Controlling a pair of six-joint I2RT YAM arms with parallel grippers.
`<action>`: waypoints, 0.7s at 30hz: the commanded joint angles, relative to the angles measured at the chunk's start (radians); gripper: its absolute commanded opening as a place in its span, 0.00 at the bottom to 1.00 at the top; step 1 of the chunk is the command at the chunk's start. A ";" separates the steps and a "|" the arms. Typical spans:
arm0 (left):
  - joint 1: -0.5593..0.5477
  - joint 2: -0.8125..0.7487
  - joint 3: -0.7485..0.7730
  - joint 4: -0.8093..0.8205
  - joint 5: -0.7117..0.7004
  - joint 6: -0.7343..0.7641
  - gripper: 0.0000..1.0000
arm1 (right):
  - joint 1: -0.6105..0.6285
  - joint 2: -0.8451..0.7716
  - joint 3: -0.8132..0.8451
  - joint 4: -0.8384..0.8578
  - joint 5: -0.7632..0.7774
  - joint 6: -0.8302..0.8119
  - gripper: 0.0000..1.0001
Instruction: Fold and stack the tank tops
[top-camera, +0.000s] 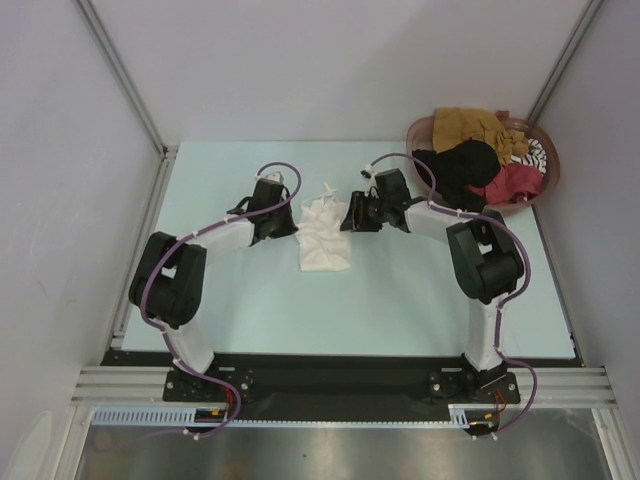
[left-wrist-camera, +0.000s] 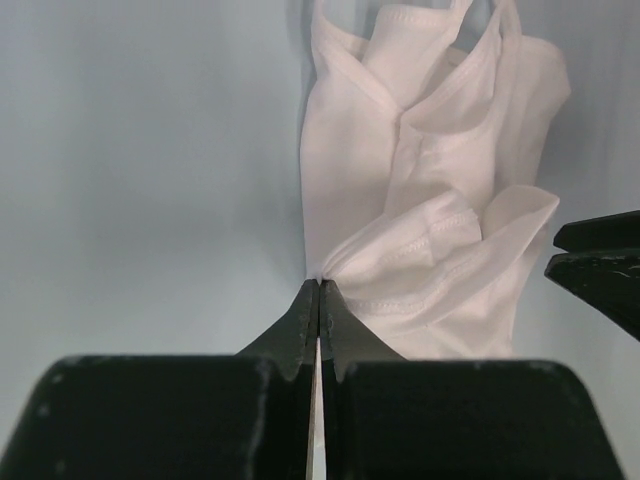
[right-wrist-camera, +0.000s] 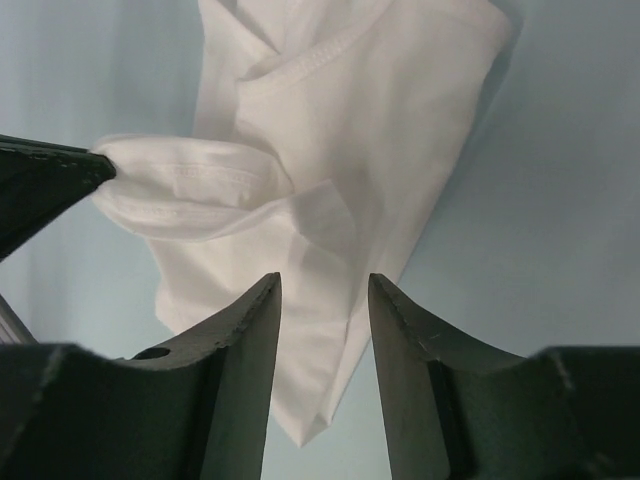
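A crumpled white tank top (top-camera: 323, 236) lies on the light blue table between my two grippers. In the left wrist view my left gripper (left-wrist-camera: 320, 284) is shut on a hem fold at the white tank top's (left-wrist-camera: 430, 170) left edge. My right gripper (right-wrist-camera: 323, 287) stands open just above the white tank top (right-wrist-camera: 370, 120), cloth showing between its fingers but not pinched. From above, the left gripper (top-camera: 290, 226) is at the garment's left side and the right gripper (top-camera: 349, 215) at its right. More tank tops fill the basket: mustard (top-camera: 468, 124), black (top-camera: 462, 166), red (top-camera: 517, 183), striped (top-camera: 534, 152).
The round reddish-brown basket (top-camera: 553, 166) sits at the table's far right corner, close behind the right arm's elbow (top-camera: 487, 262). Grey walls and metal frame posts enclose the table (top-camera: 400, 305) on three sides.
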 joint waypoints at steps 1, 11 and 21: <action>0.000 0.008 0.056 -0.009 -0.024 0.021 0.00 | -0.004 0.021 0.069 0.056 -0.026 -0.065 0.46; 0.001 0.019 0.078 -0.021 -0.016 0.023 0.00 | 0.001 0.080 0.113 0.087 -0.034 -0.079 0.46; 0.004 0.033 0.102 -0.040 -0.010 0.024 0.00 | 0.009 0.091 0.156 0.037 -0.035 -0.079 0.00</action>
